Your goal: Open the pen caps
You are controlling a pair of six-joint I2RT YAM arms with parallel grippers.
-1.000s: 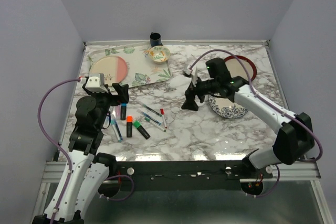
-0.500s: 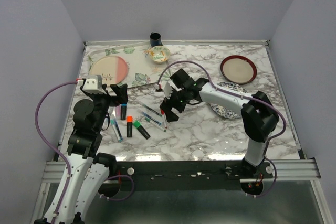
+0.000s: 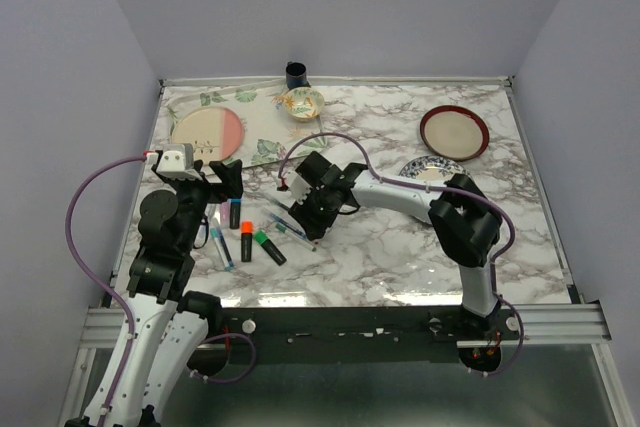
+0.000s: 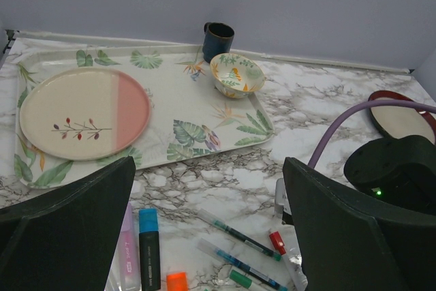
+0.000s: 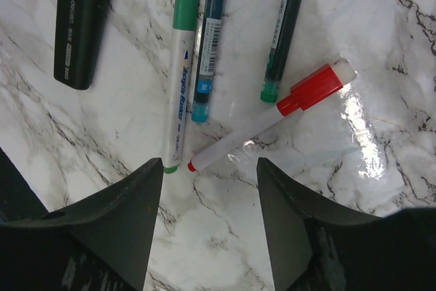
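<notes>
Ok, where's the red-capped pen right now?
In the right wrist view, the red-capped pen lies on the marble tabletop just ahead of the open right claw, its white end beside the green-capped marker.

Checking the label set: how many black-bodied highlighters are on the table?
3, in a row left to right: blue-capped highlighter, orange-capped highlighter, green-capped highlighter. The right arm may hide another.

Bare desk lies open on one side of the red cap, while a dark green pen crowds the other.
</notes>
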